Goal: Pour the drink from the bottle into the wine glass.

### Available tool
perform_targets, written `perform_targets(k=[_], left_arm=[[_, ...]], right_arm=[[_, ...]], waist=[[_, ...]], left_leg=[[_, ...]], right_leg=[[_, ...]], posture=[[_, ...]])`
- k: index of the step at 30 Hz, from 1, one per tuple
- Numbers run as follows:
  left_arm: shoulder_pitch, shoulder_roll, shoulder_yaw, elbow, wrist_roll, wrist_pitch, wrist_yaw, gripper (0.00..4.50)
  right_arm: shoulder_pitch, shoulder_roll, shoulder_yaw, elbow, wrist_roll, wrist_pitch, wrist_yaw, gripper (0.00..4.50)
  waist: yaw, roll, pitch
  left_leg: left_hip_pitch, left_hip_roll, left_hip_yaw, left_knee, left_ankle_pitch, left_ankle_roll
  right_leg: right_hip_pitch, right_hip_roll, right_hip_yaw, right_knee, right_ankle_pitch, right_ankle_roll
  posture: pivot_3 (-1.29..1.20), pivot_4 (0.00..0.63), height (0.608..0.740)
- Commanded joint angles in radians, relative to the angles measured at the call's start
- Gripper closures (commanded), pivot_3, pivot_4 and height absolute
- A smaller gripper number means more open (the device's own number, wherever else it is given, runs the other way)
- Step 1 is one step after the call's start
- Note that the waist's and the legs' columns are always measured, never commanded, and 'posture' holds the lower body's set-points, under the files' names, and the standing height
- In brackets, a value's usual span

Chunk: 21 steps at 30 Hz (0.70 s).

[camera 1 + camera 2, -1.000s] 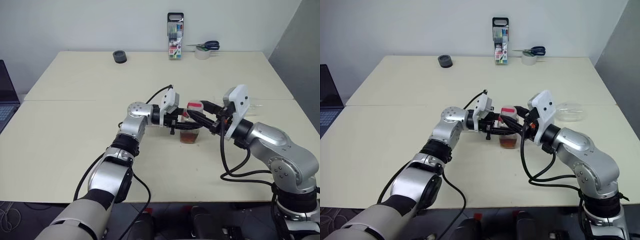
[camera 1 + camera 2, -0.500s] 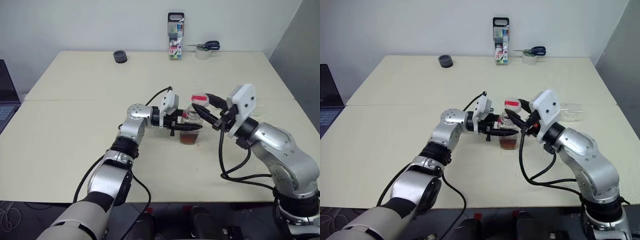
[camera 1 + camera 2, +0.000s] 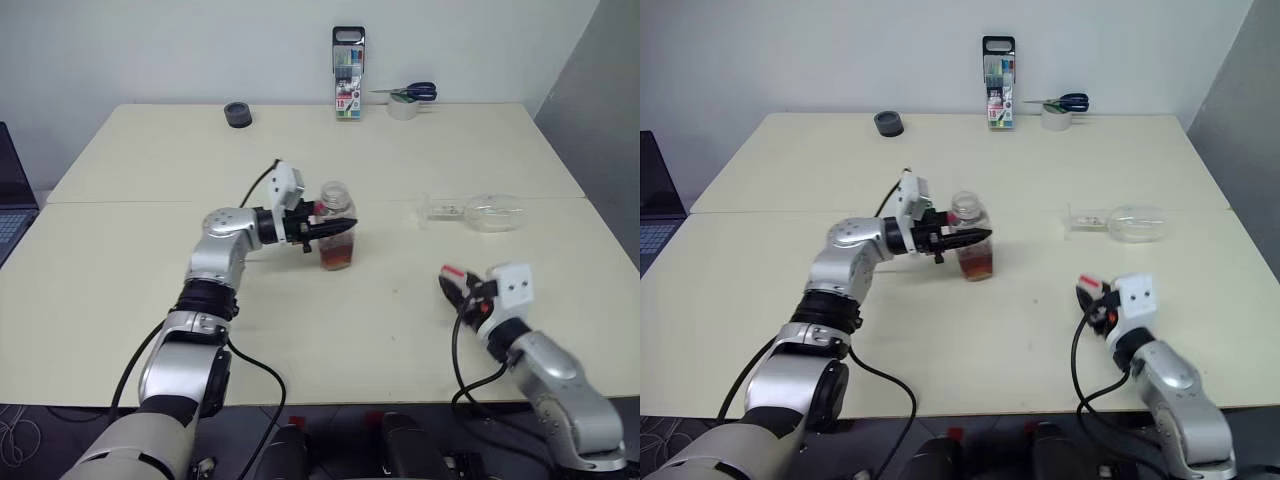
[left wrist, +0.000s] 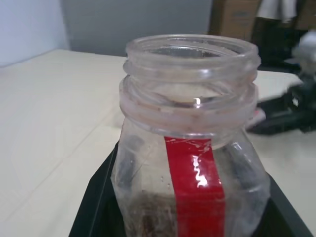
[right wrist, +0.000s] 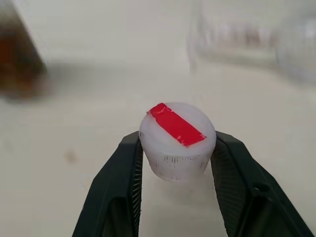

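two silver-grey metal arms built of rounded, cylindrical segments with black bands at the joints. left arm [image 3: 215, 262] running from lower left toward frame centre, right arm [image 3: 545, 375] in the lower right corner. white blocky housing on each wrist, two small dark dots on the right one. loose black cables looping beside both arms. left claw [image 3: 335, 228] and right claw [image 3: 452, 287] each of two black tapering fingers [image 5: 121, 190], finely ribbed on the inner faces.
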Motion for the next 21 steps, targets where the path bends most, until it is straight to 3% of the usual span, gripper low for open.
perform_targets(k=[1, 2, 10, 17, 21], left_arm=[[0.019, 0.003, 0.022, -0.097, -0.032, 0.017, 0.04, 2.81], [0.027, 0.004, 0.025, -0.111, -0.034, 0.023, 0.051, 2.81], [0.08, 0.017, 0.043, -0.172, -0.011, 0.015, 0.179, 2.81], [0.11, 0.04, 0.08, -0.164, 0.046, -0.028, 0.386, 2.81], [0.097, 0.059, 0.122, -0.146, 0.056, 0.0, 0.519, 2.81]], right_arm=[[0.0, 0.008, -0.001, 0.042, -0.011, -0.093, 0.042, 2.85], [0.002, 0.002, -0.001, 0.055, -0.014, -0.102, 0.054, 2.85], [0.059, -0.133, -0.004, 0.055, 0.008, -0.021, 0.184, 0.1], [0.038, -0.22, -0.136, -0.124, 0.151, 0.047, 0.262, 0.0], [-0.109, -0.232, -0.023, -0.224, 0.189, 0.065, 0.317, 0.0]], waist=[[0.0, 0.0, 0.0], [0.0, 0.0, 0.0], [0.003, -0.001, -0.001], [0.024, -0.002, -0.001], [0.004, -0.002, -0.001]], left_leg=[[0.0, 0.0, 0.0, 0.0, 0.0, 0.0], [0.0, 0.0, -0.001, 0.001, 0.0, 0.0], [0.0, 0.0, -0.001, 0.001, 0.0, 0.0], [0.0, -0.001, -0.001, 0.002, 0.0, 0.0], [0.001, 0.002, -0.001, 0.003, 0.0, 0.0]], right_leg=[[0.0, 0.0, 0.0, 0.0, 0.0, 0.0], [0.001, 0.0, 0.0, 0.0, 0.0, 0.0], [0.002, 0.0, -0.001, -0.001, 0.0, 0.0], [0.002, -0.001, -0.001, -0.001, 0.0, 0.0], [0.002, 0.001, -0.001, 0.0, 0.0, 0.0]], posture=[[0.0, 0.15, 0.74], [0.0, 0.15, 0.74], [0.0, 0.15, 0.74], [0.0, 0.15, 0.74], [0.0, 0.15, 0.74]])
